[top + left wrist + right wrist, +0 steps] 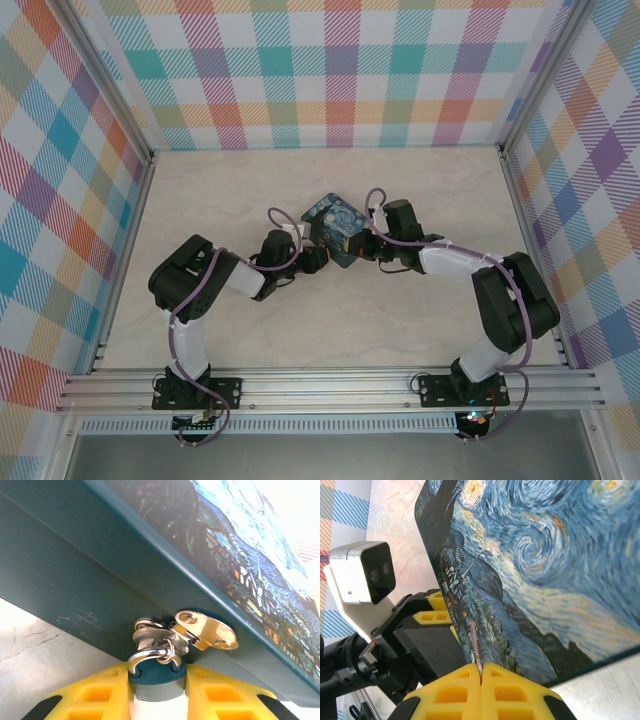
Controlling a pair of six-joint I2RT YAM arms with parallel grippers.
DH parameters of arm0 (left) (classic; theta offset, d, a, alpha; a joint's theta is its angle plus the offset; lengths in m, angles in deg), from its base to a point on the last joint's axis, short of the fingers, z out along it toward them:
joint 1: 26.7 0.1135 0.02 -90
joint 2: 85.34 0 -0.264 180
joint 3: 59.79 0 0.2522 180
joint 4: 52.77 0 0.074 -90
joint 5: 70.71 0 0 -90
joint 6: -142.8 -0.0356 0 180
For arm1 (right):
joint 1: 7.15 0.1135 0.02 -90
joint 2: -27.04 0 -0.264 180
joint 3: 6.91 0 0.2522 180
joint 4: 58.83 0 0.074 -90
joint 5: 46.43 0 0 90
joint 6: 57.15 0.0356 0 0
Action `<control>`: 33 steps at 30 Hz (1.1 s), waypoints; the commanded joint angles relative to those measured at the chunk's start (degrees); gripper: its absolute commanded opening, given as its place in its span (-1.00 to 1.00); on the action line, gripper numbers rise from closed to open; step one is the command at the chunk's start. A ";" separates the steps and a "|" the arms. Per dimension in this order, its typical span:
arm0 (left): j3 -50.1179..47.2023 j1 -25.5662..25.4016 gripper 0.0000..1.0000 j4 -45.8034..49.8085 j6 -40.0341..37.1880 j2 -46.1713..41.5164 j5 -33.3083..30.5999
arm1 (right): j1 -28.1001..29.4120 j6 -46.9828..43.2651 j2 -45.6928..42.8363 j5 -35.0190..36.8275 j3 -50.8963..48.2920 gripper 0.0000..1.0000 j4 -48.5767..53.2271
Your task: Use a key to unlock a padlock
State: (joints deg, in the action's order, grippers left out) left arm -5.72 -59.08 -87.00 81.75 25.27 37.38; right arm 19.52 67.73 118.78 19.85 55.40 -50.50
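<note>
The padlock [157, 684] sits at 6 o'clock in the left wrist view, just beside the tin [545, 570] wall. The jaws of the left gripper [316, 258] are clamped on its blue body. Its long axis runs 6 to 12 o'clock, with the shackle [145, 656] uppermost at the hasp [207, 631] and apparently seated, so it is judged locked. The right gripper [481, 669] holds the key [475, 647] in shut jaws, its blade pointing to 12 o'clock. Insertion and turning remain to be done. The keyhole is hidden.

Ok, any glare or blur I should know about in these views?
Left wrist: upper right corner washes out white beyond the tin, the hasp glints, the padlock is sharp. Right wrist: key reads thin but clear. Top external: even light.
</note>
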 commanded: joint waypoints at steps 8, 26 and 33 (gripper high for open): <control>0.07 -3.15 -0.47 8.25 6.49 -9.77 -1.30 | 0.37 -10.78 -15.69 0.22 -14.90 -0.98 -4.06; 4.07 -7.72 -0.52 19.14 18.32 -15.24 0.08 | 8.40 -27.19 -21.49 11.02 -26.76 -0.98 -14.39; 4.12 -8.05 -0.53 18.72 21.00 -15.08 0.11 | 10.22 -30.46 -17.63 15.02 -25.77 -0.98 -17.24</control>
State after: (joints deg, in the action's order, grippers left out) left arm -3.11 -66.60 -67.13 100.90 12.28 36.75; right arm 29.21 40.65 99.64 32.37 29.02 -64.86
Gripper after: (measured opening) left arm 0.236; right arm 0.059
